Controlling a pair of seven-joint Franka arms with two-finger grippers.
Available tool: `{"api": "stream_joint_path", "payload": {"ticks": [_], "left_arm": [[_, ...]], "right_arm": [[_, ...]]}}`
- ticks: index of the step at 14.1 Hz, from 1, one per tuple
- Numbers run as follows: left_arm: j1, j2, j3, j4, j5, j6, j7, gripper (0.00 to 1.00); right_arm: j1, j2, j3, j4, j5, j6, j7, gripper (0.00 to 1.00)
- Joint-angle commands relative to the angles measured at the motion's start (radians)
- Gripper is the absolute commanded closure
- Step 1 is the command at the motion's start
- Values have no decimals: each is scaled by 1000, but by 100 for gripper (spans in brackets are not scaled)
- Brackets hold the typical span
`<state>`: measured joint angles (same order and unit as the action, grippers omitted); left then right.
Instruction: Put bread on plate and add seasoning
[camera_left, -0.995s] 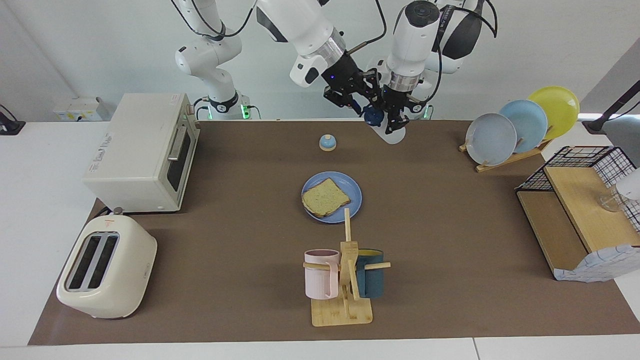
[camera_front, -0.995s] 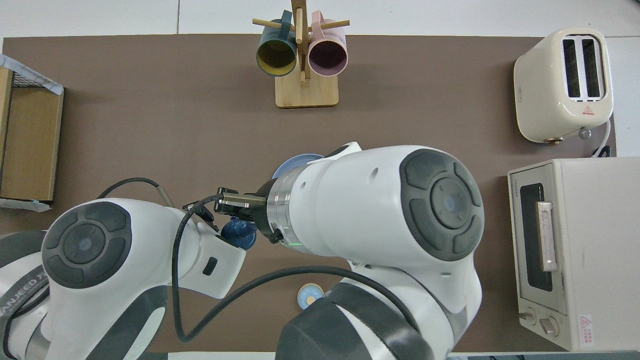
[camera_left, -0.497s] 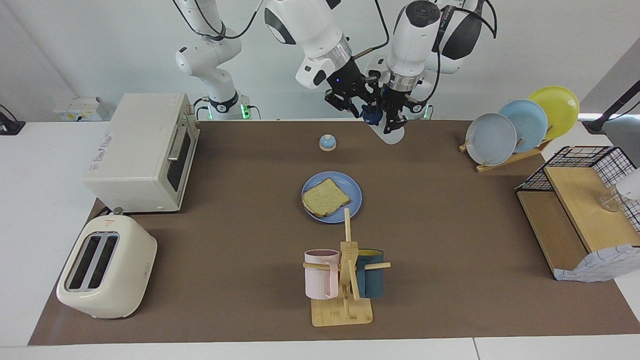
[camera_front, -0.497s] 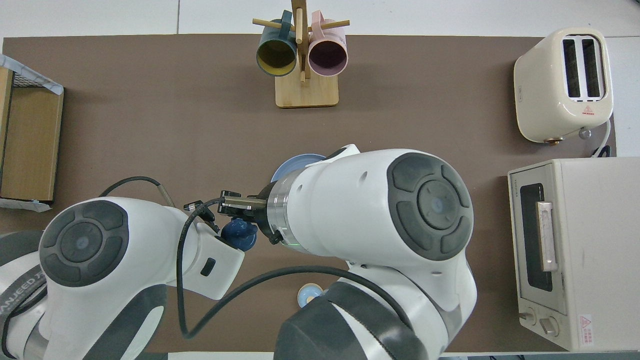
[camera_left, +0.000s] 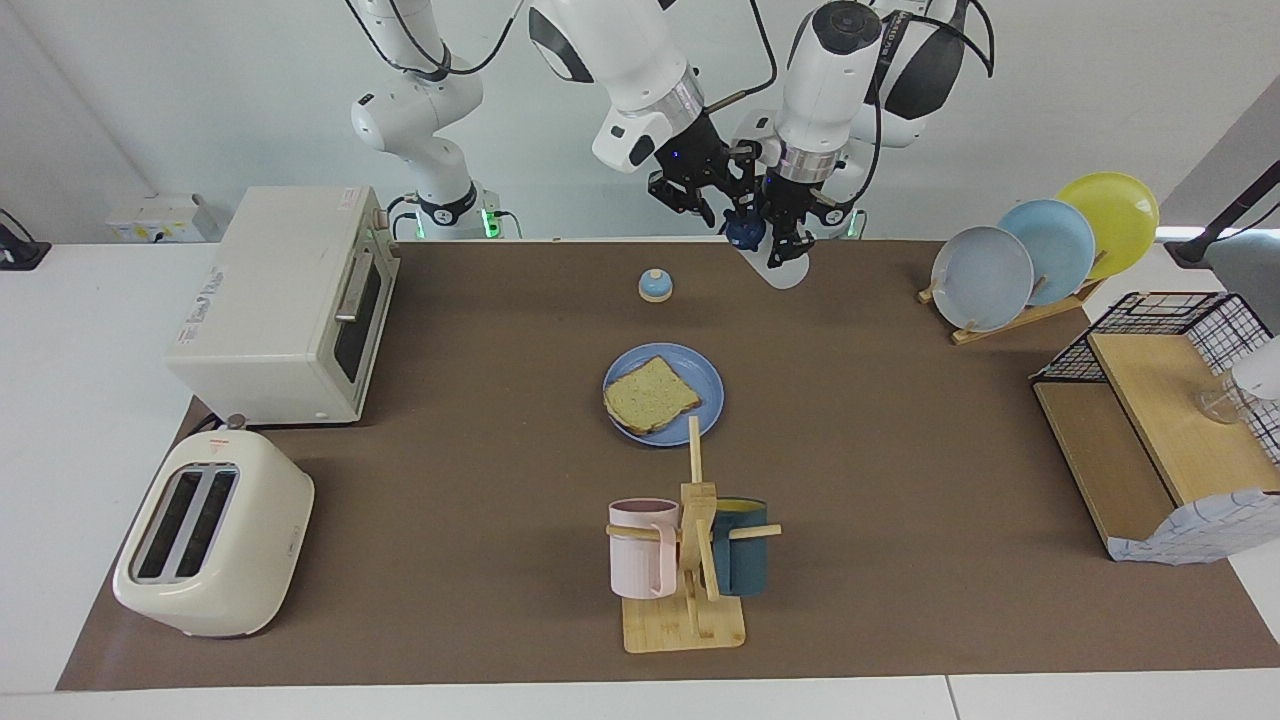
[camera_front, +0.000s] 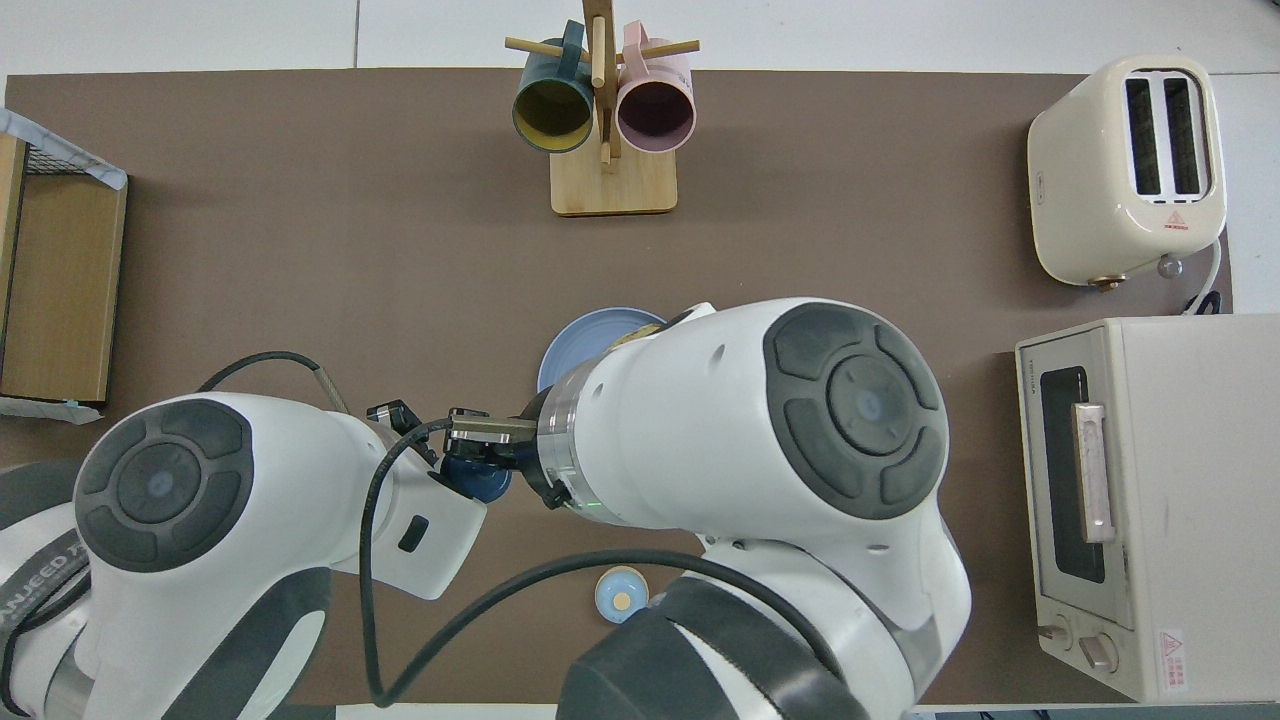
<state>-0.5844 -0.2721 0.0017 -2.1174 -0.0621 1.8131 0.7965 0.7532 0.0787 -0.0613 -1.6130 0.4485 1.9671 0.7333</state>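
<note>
The bread (camera_left: 650, 395) lies flat on the blue plate (camera_left: 708, 385) in the middle of the mat. In the overhead view my right arm covers most of the plate (camera_front: 578, 340) and nearly all the bread. My left gripper (camera_left: 785, 245) is shut on the seasoning bottle (camera_left: 783, 270) and holds it tilted in the air, over the mat edge nearest the robots. The bottle's navy cap (camera_left: 742, 233) points toward my right gripper (camera_left: 722, 212), which is right at the cap. In the overhead view the right gripper (camera_front: 478, 432) partly covers the cap (camera_front: 484, 484).
A small blue-domed bell (camera_left: 655, 286) stands nearer to the robots than the plate. An oven (camera_left: 290, 300) and toaster (camera_left: 212, 530) are at the right arm's end. A mug rack (camera_left: 690, 560) stands farther out. A plate rack (camera_left: 1040, 250) and wire basket (camera_left: 1160, 420) are at the left arm's end.
My right arm has drawn back and sunk a little, with its gripper staying at the cap. More of the plate shows in the overhead view. The left gripper and bottle have barely moved.
</note>
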Motion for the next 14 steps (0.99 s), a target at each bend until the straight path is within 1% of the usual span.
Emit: {"api": "stream_joint_path", "payload": {"ticks": [1, 12, 13, 14], "left_arm": [[-5, -33, 11, -33, -15, 25, 21, 100], [-2, -35, 12, -33, -18, 26, 21, 100], [-2, -35, 12, -33, -18, 26, 20, 100], [-2, -35, 12, -33, -18, 26, 20, 100]], "right_arm": [[-5, -13, 3, -5, 6, -10, -14, 64], [-2, -20, 3, -21, 4, 10, -12, 64], [-2, -20, 5, -21, 4, 10, -14, 66], [-2, -20, 5, -21, 4, 12, -12, 71]]}}
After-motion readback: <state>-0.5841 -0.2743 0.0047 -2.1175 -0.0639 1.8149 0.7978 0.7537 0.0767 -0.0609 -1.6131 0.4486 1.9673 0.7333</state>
